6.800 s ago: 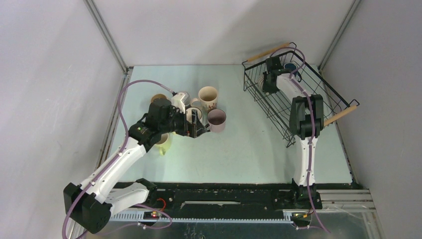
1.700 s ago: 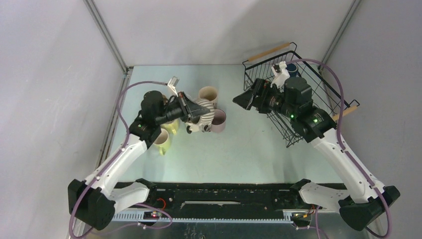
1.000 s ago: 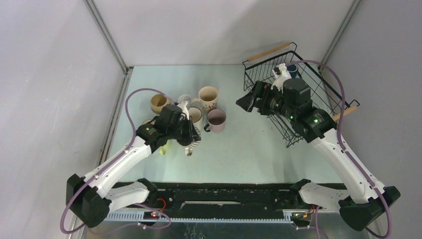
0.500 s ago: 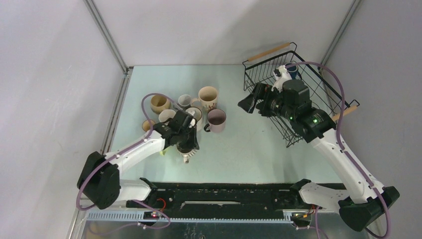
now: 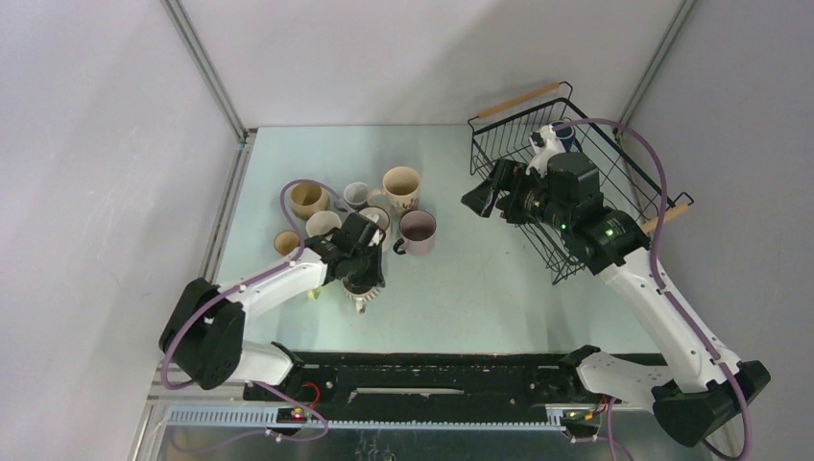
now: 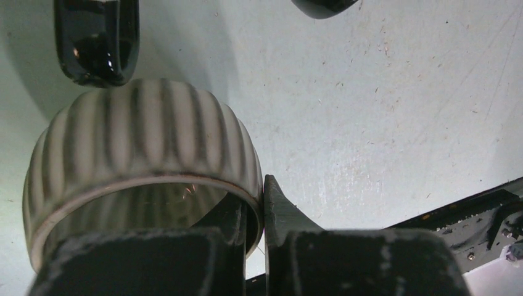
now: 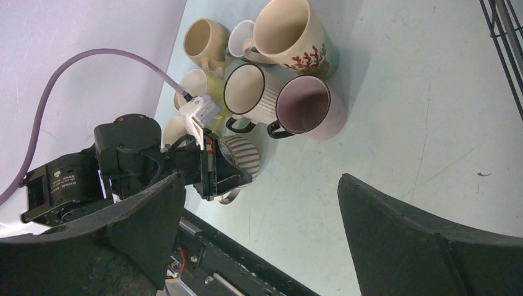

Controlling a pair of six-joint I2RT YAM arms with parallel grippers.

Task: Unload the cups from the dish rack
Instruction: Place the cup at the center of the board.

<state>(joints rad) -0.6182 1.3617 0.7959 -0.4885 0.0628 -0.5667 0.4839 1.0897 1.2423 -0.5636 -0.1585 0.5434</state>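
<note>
The left arm point(image 5: 274, 280) and right arm point(image 5: 672, 322) share glossy white links between bulky black joint housings, a mauve cable point(image 7: 92, 53) looping alongside, green indicator lights point(image 5: 607, 230) on the right one, and matte black fingers point(image 7: 419, 246).

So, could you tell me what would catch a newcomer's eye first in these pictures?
Probably the huddle of cups on the left half of the table, with the left gripper pinching the rim of a ribbed cup at the huddle's near edge. Next, the black wire rack at the far right, one dark cup in its far corner, the right gripper open beside it.
</note>
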